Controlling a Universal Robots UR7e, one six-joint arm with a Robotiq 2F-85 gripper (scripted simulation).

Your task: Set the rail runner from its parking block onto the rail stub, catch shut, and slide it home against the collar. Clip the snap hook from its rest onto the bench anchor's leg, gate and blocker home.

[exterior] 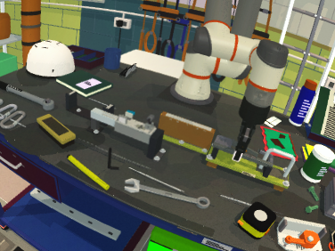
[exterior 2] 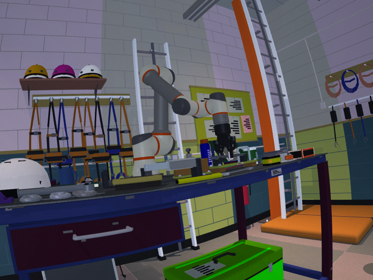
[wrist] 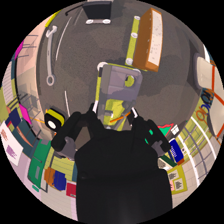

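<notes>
The snap hook point(exterior: 256, 159) lies along the yellow-green base plate point(exterior: 247, 165) at the bench's right, reaching to the grey U-shaped bench anchor point(exterior: 277, 159). Its exact seating on the anchor's leg is hard to tell. My gripper point(exterior: 238, 155) stands over the hook's near end, just right of the grey hook rest point(exterior: 221, 144), open and holding nothing. In the wrist camera my gripper point(wrist: 113, 116) frames the plate and the rest point(wrist: 120, 82); the hook is mostly hidden. The grey rail runner point(exterior: 139, 131) sits on the rail stub point(exterior: 105, 118) to the left, against its dark end block.
A brown block point(exterior: 187, 129) lies behind the base plate. A silver spanner point(exterior: 165, 192) and a yellow bar point(exterior: 87, 171) lie toward the front edge. A yellow-black puck point(exterior: 257, 219), a green tub point(exterior: 317, 163) and a blue bottle point(exterior: 304, 102) stand to the right.
</notes>
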